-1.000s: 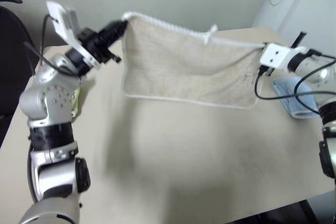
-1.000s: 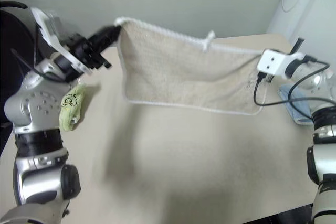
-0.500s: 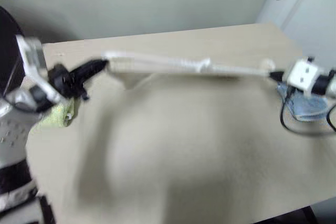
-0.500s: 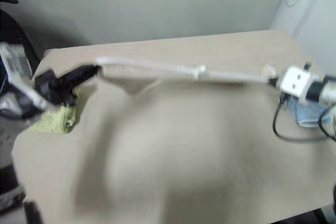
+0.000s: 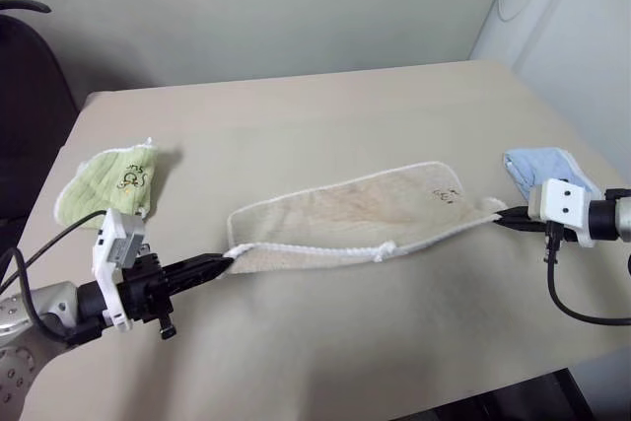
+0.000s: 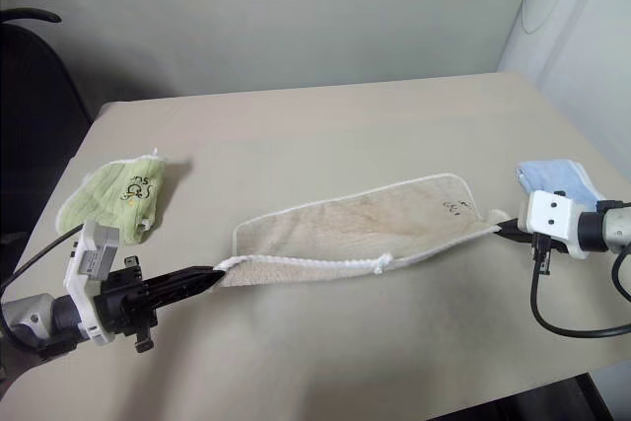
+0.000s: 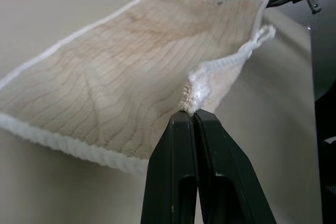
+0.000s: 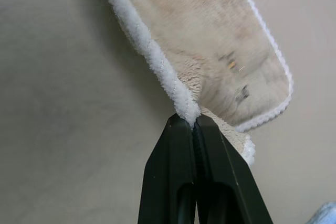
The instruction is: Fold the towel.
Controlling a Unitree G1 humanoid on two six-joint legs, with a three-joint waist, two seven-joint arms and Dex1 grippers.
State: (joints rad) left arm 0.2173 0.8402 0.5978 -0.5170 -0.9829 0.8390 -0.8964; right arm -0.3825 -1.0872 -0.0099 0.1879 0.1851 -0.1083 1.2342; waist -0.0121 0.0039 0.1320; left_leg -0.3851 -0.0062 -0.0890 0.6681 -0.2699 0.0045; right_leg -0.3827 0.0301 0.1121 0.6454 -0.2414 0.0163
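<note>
Beige terry, the towel (image 6: 355,227) lies stretched across the middle of the table (image 6: 325,125), its long axis running side to side between the two arms, with its far part resting flat and its near corded edge held well above the tabletop, sagging a little between the grippers. The left gripper (image 6: 209,277) is pinched tight on the towel's left near corner and the right gripper (image 6: 505,229) is clamped on its right near corner, so each end is in hand and neither arm is nearer. As I judge it, the coming fold turns on that near edge: the rest of the towel lies away from both grippers toward the table's far side, between the green cloth (image 6: 110,193) and the blue cloth (image 6: 557,178).
</note>
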